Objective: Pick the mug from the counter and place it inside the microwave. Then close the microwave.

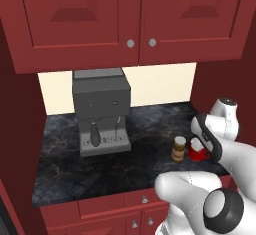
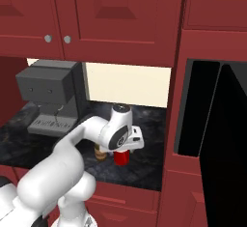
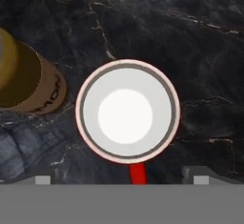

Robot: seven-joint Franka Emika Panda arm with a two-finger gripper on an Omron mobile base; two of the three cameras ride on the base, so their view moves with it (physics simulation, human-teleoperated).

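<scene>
The red mug (image 3: 127,111) stands upright on the black-marbled counter (image 1: 100,164), its white inside facing the hand camera and its handle (image 3: 137,173) toward the bottom of that view. My gripper (image 3: 121,179) hovers straight above it, open, with one fingertip on each side of the handle and wider apart than the mug. From the base, the mug (image 1: 198,152) (image 2: 121,157) sits just under the gripper (image 1: 201,141) (image 2: 125,148). The microwave (image 2: 195,105) is to the right, its dark cavity exposed and its black door (image 2: 229,144) swung open.
A small brown jar (image 1: 178,149) (image 2: 100,153) (image 3: 28,82) with a pale lid stands close to the mug's left. The grey coffee machine (image 1: 100,109) (image 2: 48,95) sits further left at the back. Red upper cabinets (image 1: 130,19) hang over the counter.
</scene>
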